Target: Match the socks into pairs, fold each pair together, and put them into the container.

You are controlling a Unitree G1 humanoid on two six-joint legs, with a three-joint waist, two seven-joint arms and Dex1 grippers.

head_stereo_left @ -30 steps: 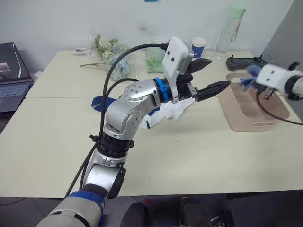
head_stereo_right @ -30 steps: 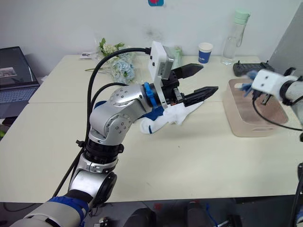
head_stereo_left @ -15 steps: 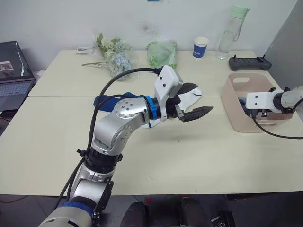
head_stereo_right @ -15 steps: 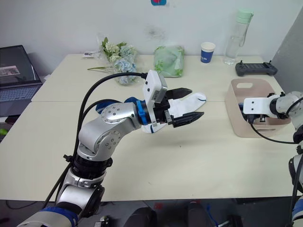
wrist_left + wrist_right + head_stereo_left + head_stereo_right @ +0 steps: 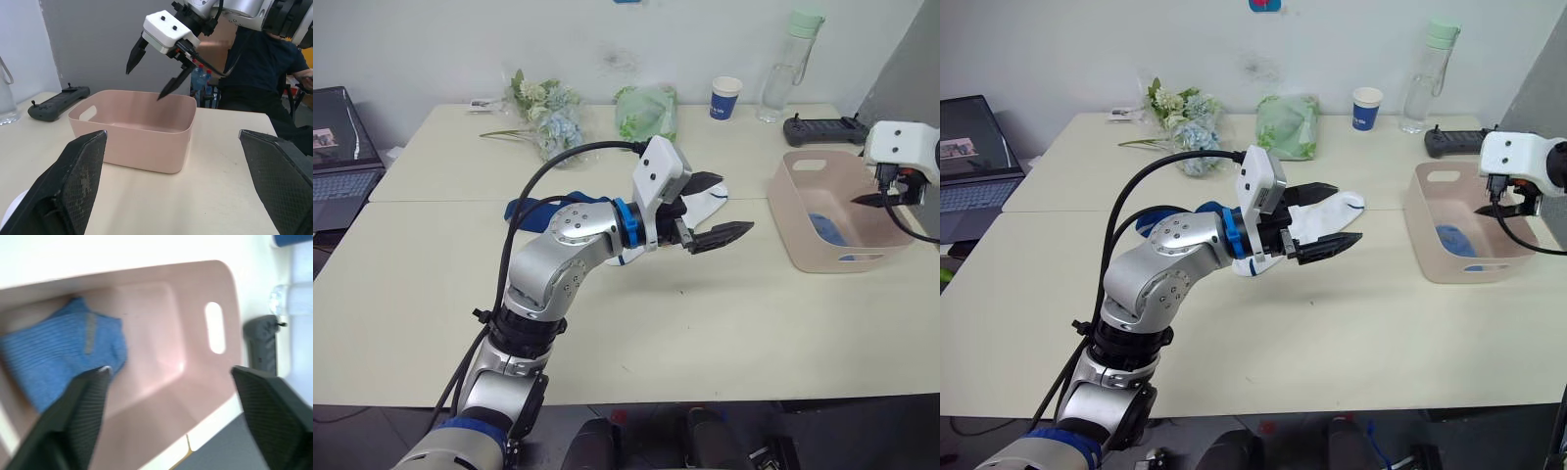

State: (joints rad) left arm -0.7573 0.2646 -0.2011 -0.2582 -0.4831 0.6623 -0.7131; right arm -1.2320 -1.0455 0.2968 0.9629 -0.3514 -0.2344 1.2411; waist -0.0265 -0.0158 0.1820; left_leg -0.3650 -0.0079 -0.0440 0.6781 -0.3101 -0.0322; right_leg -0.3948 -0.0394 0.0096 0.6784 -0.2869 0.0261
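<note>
In the left eye view, the left pincer (image 5: 713, 209) hangs at the centre of the frame above the cream bench (image 5: 724, 323), its black fingers spread with nothing between them. Behind it lies a white sock (image 5: 705, 203), and a navy blue sock (image 5: 530, 207) pokes out left of the arm. At the right edge, the right pincer (image 5: 876, 197) hovers over the pink container (image 5: 803, 230), fingers apart and empty. A light blue sock (image 5: 828, 227) lies on the container's floor. Along the top of the frame stand a paper cup (image 5: 725, 97), a green bag (image 5: 644, 111), flowers (image 5: 545, 113) and a water bottle (image 5: 787, 61); a laptop (image 5: 337, 157) sits at the left edge.

In the left wrist view, the left pincer's fingers (image 5: 78, 181) sit wide apart in the lower corners, the container (image 5: 139, 134) between them at mid-frame, and the right pincer (image 5: 154, 66) spread above it. A seated person (image 5: 266, 73) occupies the upper right.

In the right wrist view, the light blue sock (image 5: 58, 357) rests at the left inside the container (image 5: 166, 362), and the fingers (image 5: 80, 416) are parted.
</note>
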